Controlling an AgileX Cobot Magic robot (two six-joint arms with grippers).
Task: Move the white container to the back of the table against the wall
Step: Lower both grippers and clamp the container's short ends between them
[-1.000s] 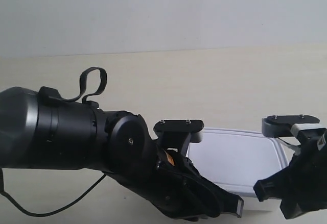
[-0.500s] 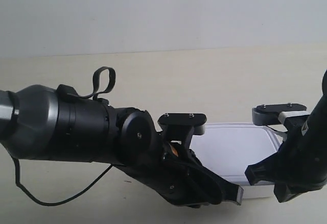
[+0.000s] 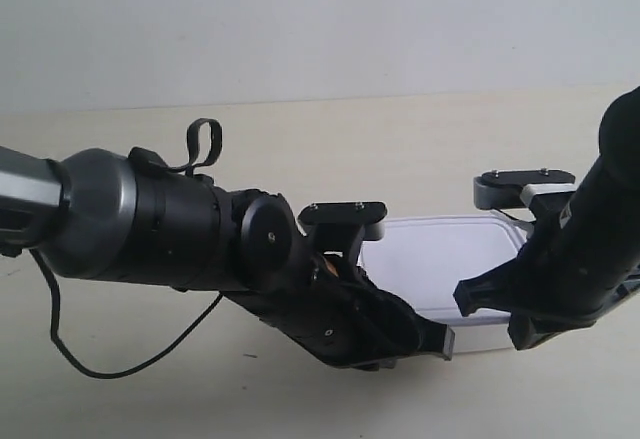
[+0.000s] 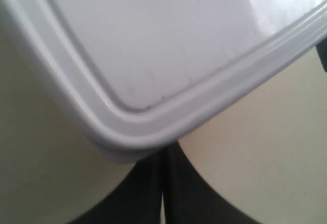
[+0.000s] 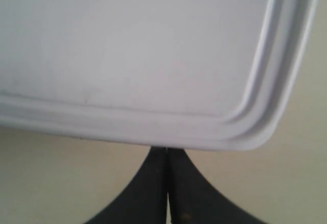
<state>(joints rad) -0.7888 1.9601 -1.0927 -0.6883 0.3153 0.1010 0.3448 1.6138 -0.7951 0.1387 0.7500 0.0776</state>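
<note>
White container [image 3: 440,269] is lidded, its contents hidden.

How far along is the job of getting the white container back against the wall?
Done: both arms are in place, with the left fingers and the right fingers shut and meeting the white container at its rim. In hand: they are pushing it back. Left: a broad bare stretch of table separates it from the wall.
</note>
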